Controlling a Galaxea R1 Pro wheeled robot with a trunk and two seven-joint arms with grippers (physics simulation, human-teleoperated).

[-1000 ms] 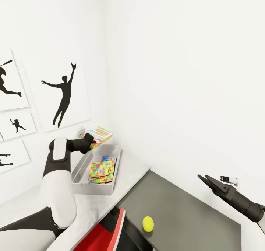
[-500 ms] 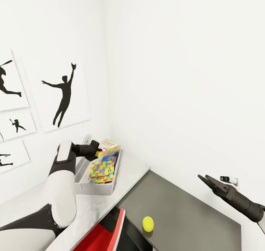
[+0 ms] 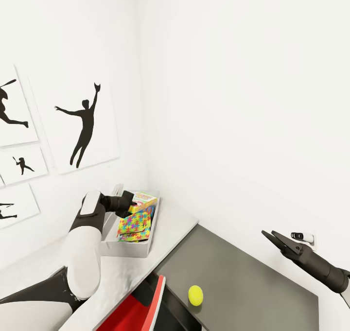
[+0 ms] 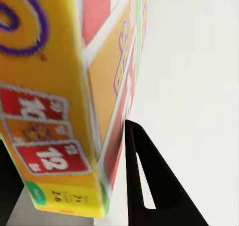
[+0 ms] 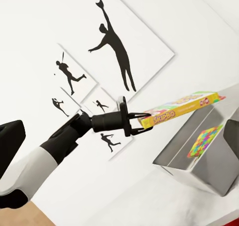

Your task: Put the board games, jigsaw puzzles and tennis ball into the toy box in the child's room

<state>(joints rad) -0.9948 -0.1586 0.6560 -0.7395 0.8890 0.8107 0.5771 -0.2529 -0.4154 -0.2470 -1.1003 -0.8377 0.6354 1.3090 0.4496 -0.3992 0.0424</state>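
Left gripper point(image 5: 135, 122) pinches the Skip-Bo box point(image 3: 142, 200) by one end and holds it above the toy box point(image 3: 152, 237), where a jigsaw puzzle point(image 3: 133, 223) lies. Right gripper point(image 3: 269, 237) is spread apart, beyond the tennis ball point(image 3: 195, 295), far from the toy box.

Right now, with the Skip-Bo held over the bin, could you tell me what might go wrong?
The left pincer grips the Skip-Bo box only at one end, so it could tilt or slip. It hangs over the toy box's far rim and might land on the edge. The tennis ball sits on the dark cabinet and could roll.
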